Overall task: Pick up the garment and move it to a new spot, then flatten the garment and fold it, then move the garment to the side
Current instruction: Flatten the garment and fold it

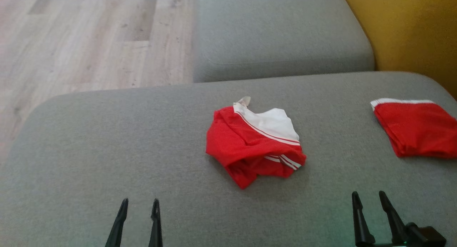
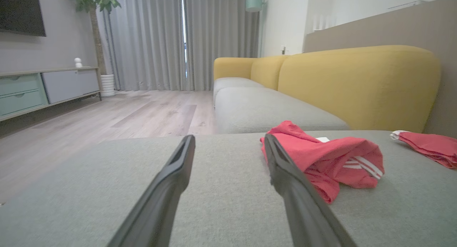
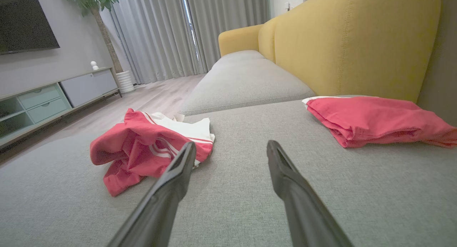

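Head view: garment (image 1: 250,145) crumpled on cushion (image 1: 107,140); left hand (image 1: 140,201), right hand (image 1: 368,193) spread.

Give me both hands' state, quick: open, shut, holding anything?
Left hand: open, empty.
Right hand: open, empty.
Neither touches the garment.
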{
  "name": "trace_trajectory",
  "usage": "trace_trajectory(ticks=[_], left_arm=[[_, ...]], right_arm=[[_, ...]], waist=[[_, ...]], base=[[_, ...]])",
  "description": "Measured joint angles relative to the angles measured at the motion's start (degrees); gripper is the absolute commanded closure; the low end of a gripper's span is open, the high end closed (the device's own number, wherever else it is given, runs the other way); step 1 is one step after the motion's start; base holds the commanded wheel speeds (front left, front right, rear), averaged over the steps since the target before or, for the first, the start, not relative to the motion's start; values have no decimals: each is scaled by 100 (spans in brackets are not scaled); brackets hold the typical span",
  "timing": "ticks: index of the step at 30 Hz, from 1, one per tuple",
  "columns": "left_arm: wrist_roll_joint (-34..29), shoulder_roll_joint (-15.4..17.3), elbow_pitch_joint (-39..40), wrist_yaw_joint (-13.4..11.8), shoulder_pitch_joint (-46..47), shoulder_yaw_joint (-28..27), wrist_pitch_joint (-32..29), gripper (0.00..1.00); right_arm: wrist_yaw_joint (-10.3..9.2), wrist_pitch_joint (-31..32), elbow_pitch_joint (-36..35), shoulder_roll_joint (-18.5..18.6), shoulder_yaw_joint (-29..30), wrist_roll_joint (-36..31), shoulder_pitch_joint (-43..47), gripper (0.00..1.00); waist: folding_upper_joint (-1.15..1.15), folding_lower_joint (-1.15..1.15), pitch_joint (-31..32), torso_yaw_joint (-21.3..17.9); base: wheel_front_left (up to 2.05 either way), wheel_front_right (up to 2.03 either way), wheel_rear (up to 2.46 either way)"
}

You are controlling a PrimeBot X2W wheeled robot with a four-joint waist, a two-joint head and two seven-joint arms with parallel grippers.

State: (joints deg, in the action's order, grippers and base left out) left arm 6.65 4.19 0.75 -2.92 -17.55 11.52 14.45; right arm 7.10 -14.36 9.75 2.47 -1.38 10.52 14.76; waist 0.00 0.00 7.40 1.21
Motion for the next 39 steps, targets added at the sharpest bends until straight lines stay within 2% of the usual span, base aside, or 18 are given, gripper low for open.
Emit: trace_trajectory(ticks=[4,8,12,16,19,23,27,29,30,31,36,39], left_arm=[[-52,-21,-88,133,428,249,0,0],[-365,-43,-443,355,1401,757,1,0],[-948,-65,-1421,645,2523,1461,-58,0],[-1549,-103,-2210,860,3847,2251,-558,0],[-1508,-111,-2603,956,4750,2854,-937,0],[-1258,-141,-3239,1006,5394,3533,-1454,0],[-1100,-144,-4127,1007,5678,3840,-2040,0],[-1102,-140,-4478,998,5804,3879,-2123,0],[-1087,-140,-4577,993,5859,3879,-2063,70],[-1046,-142,-4640,982,5918,3882,-1940,100],[-771,-145,-4864,938,6138,3932,-1321,100],[-358,-145,-4834,943,6193,3953,-1034,100]], right_arm=[[0,0,-34,-1,-86,-5,-65,0],[0,0,-44,1,-211,-102,-302,0],[0,0,-129,9,-281,-103,-558,0],[0,0,-193,11,-253,-132,-724,0],[0,0,-192,11,-318,-159,-868,0],[0,0,-186,11,-398,-159,-1061,0],[0,0,-180,11,-443,-159,-1188,0],[0,0,-181,11,-445,-159,-1209,0],[0,0,-181,11,-445,-159,-1207,0],[0,0,-181,11,-442,-159,-1207,0],[0,0,-151,10,-419,-159,-1207,0],[0,0,-118,10,-410,-152,-1192,0]], waist=[[0,0,-179,-208],[0,1,-429,-471],[0,0,-734,-754],[0,2,-1177,-938],[0,2,-1486,-1072],[0,2,-1774,-1299],[0,1,-1953,-1524],[0,1,-2017,-1613],[0,1,-2042,-1650],[0,1,-2066,-1681],[0,0,-2032,-1748],[0,0,-1894,-1763]], base=[[0,0,0],[0,0,0],[0,0,0],[0,0,0],[0,0,0],[0,0,0],[0,0,0],[0,0,0],[0,0,0],[0,0,0],[0,0,0],[0,0,0]])
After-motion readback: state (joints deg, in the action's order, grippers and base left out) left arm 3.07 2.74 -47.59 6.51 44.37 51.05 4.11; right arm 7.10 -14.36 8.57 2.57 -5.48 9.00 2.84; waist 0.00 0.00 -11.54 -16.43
